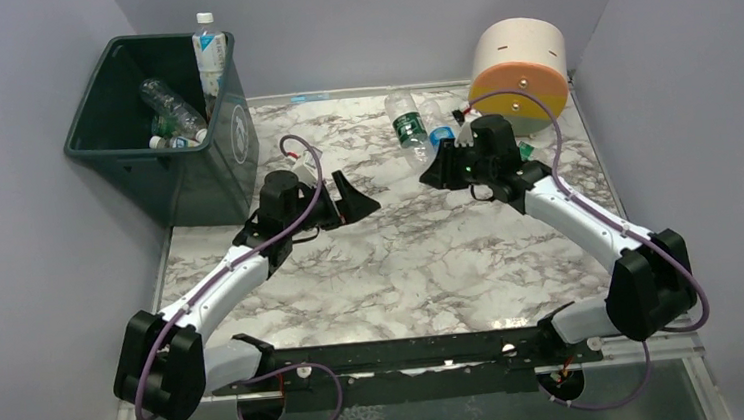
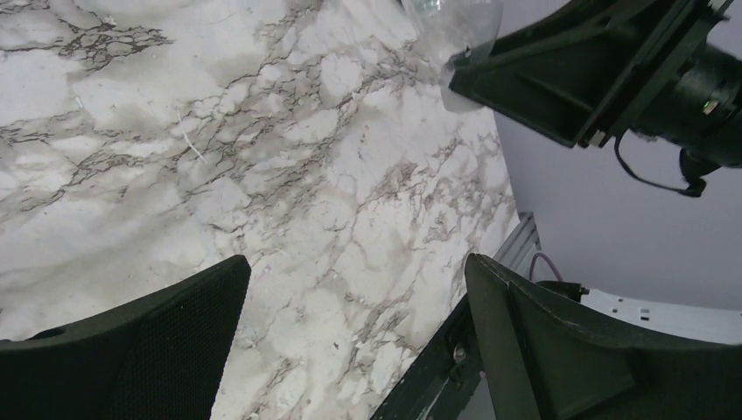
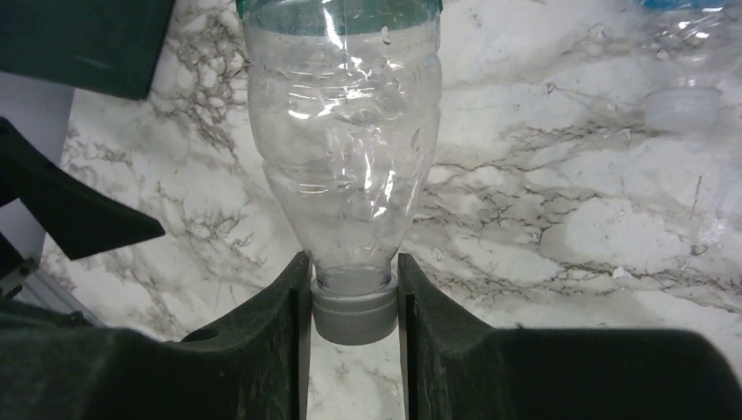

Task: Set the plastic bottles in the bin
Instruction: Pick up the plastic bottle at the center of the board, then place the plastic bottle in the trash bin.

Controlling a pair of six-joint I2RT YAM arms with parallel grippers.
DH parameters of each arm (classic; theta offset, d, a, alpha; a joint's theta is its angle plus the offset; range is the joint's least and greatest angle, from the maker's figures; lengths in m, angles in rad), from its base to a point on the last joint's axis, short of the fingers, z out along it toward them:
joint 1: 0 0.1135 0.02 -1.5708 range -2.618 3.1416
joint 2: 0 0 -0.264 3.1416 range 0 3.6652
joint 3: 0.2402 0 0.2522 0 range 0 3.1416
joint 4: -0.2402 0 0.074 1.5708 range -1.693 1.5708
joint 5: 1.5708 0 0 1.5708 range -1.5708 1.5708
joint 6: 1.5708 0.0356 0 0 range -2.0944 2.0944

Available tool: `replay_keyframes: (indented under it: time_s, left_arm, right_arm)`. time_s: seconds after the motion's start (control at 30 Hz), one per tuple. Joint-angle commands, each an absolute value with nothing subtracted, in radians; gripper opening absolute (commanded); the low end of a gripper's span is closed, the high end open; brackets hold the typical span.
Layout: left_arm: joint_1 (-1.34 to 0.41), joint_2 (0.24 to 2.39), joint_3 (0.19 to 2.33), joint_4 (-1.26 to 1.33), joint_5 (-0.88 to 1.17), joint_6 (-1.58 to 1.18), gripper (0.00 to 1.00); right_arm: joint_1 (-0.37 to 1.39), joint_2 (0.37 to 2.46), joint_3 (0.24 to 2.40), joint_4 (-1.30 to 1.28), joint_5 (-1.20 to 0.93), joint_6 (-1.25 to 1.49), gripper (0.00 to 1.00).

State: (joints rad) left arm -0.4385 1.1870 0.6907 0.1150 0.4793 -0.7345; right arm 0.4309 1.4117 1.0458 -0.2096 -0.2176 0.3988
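Note:
My right gripper (image 1: 437,171) is shut on the grey cap and neck of a clear plastic bottle with a green label (image 1: 407,124), which lies on the marble table. In the right wrist view the fingers (image 3: 280,332) clamp the cap (image 3: 354,308) from both sides, and the bottle body (image 3: 343,140) points away. A second clear bottle with a white cap (image 3: 684,96) lies to the right. My left gripper (image 1: 352,199) is open and empty over the table, near the dark green bin (image 1: 233,151). The bin holds several bottles (image 1: 171,107), one upright (image 1: 207,44).
A big cream, orange and yellow cylinder (image 1: 519,63) lies at the back right, behind my right gripper. A small green bit lies near it (image 1: 461,113). Grey walls close the table on three sides. In the left wrist view the right gripper (image 2: 595,70) shows at the top right.

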Motion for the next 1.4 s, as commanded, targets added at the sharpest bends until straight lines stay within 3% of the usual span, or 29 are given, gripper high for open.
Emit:
replay_keyframes:
  time_s: [0.0,0.6,1.37]
  left_arm:
    - [-0.44,1.163,0.667,0.279,0.473,-0.825,0.99]
    - [-0.453,1.112,0.621,0.419,0.477,-1.012,0.99]
    - [-0.457,1.186,0.652,0.476,0.481,-1.041,0.99]
  right_arm:
    - [0.434,1.344,0.984,-0.214,-0.3,0.426,0.27]
    - [0.434,1.182,0.843,-0.177,-0.418,0.473,0.28]
    - [0.463,1.199,0.822,-0.083,-0.523,0.552,0.28]
